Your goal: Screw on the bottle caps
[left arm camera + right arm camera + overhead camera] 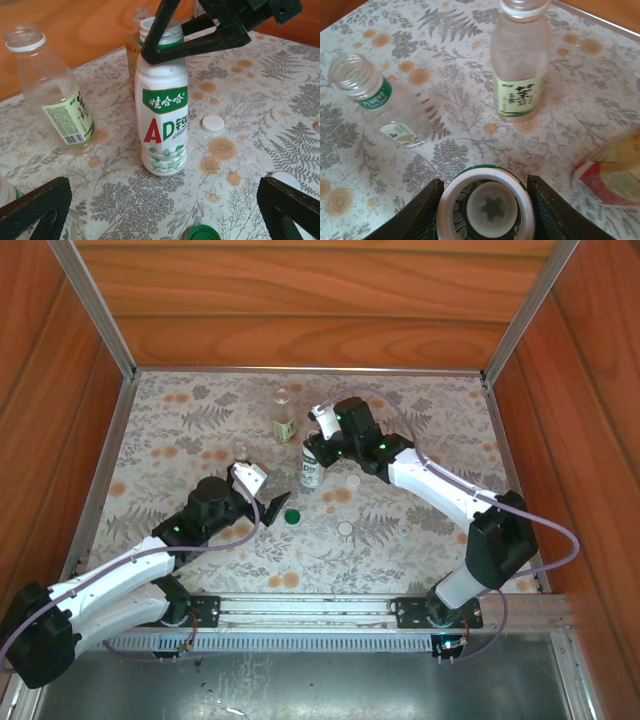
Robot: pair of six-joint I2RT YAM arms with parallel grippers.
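The white bottle [311,472] with a green-red label stands upright mid-table, its mouth uncapped [485,207]. My right gripper [314,445] is shut on its neck, one finger [415,215] on each side, also seen from the left wrist [200,35]. My left gripper [262,498] hangs open high over the table, fingers [35,210] wide apart with nothing between them. The dark green cap [292,517] lies just in front of it [202,233]. A white cap [212,123] lies right of the white bottle. The clear green-label bottle [55,95] stands uncapped behind.
The amber bottle [615,170] with a red label stands close behind the white one. A tiny clear bottle [380,100] stands uncapped to the left. Two white caps [352,481] [345,528] lie right of the green cap. Wooden walls and metal rails [100,480] enclose the table.
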